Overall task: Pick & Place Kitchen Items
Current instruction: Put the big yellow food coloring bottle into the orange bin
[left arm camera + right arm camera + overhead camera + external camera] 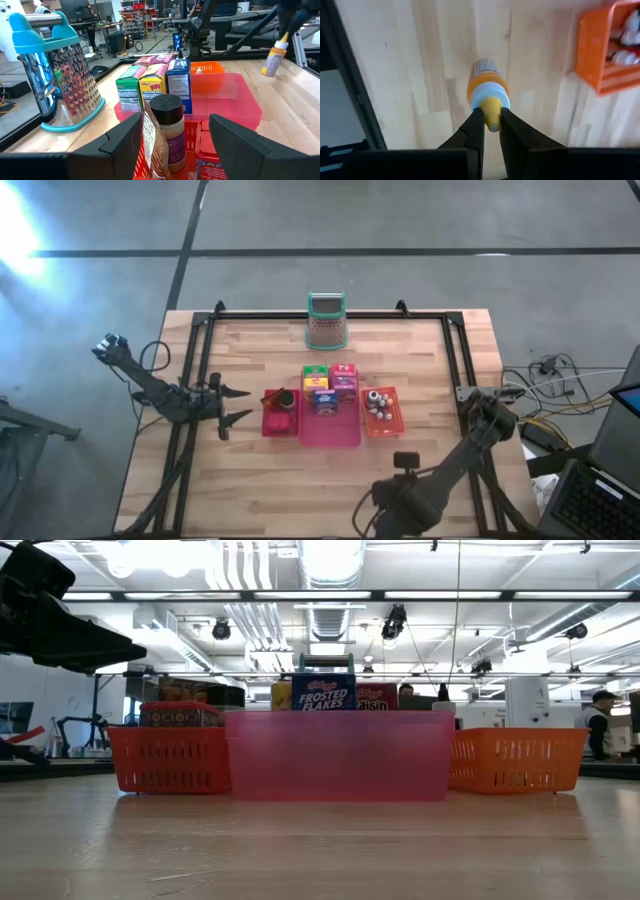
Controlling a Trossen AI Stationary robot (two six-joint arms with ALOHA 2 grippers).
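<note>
I see the right gripper (488, 122) clenched on the yellow tip of a small bottle (487, 87), lower centre of the right wrist frame, above bare wood; orange tray (600, 47) at upper right (small jars inside); left gripper (232, 405) released, holding nothing, left of centre in the high frame beside the red tray (280, 423); jar (167, 127) sits in that tray; cereal boxes (328, 385) stand in the pink bin (330, 430), frame centre.
</note>
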